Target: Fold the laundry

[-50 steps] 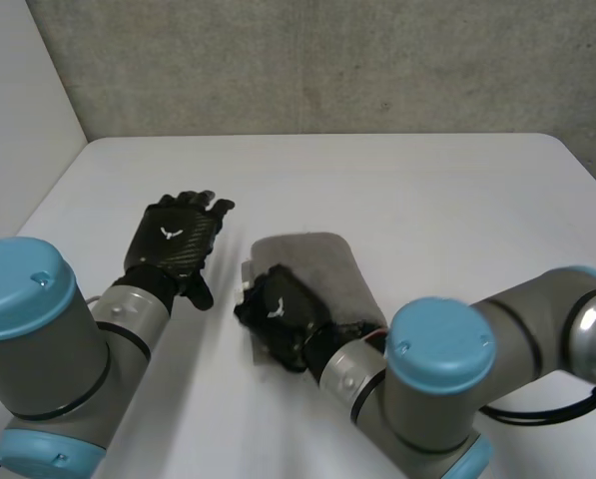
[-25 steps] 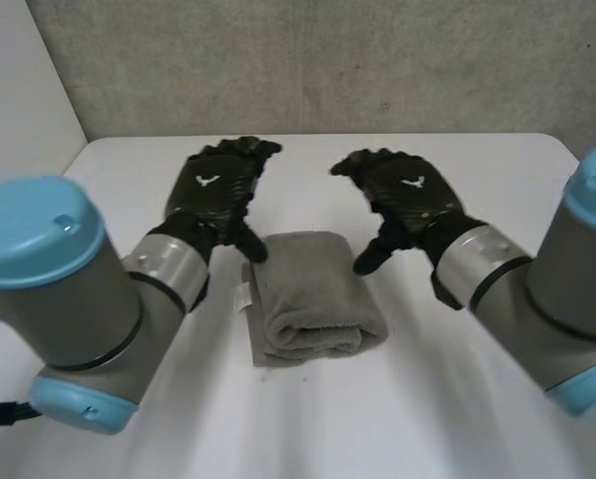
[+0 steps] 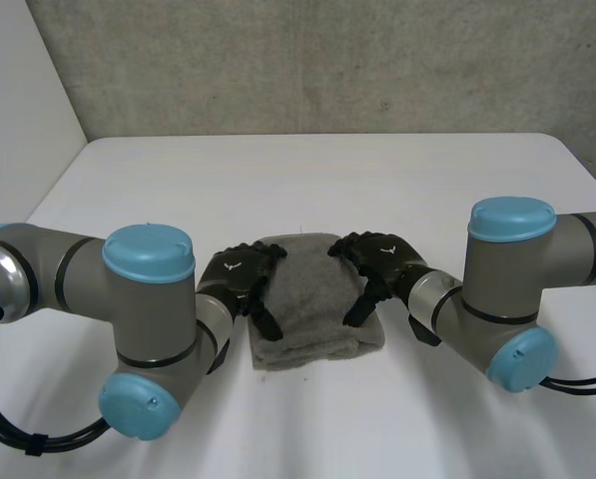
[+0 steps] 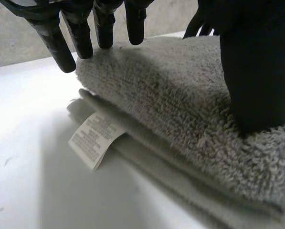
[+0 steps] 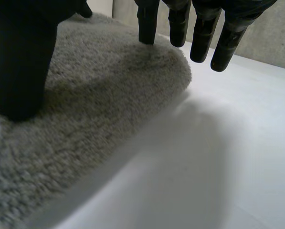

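Both arms have come down and inward since half a second ago, so the folded grey towel [image 3: 312, 299] now has a robot hand on either side. It lies on the white table [image 3: 397, 175], in the half nearer the robot. A white label [image 4: 95, 139] sticks out of its left edge onto the table. The left robot hand [image 3: 240, 277] covers that edge and the right robot hand [image 3: 382, 261] the opposite one; each is open, fingers [image 4: 80, 36] straight, thumb pressing the top, gripping nothing. The towel's long axis runs away from the robot, with its thick stacked end nearest.
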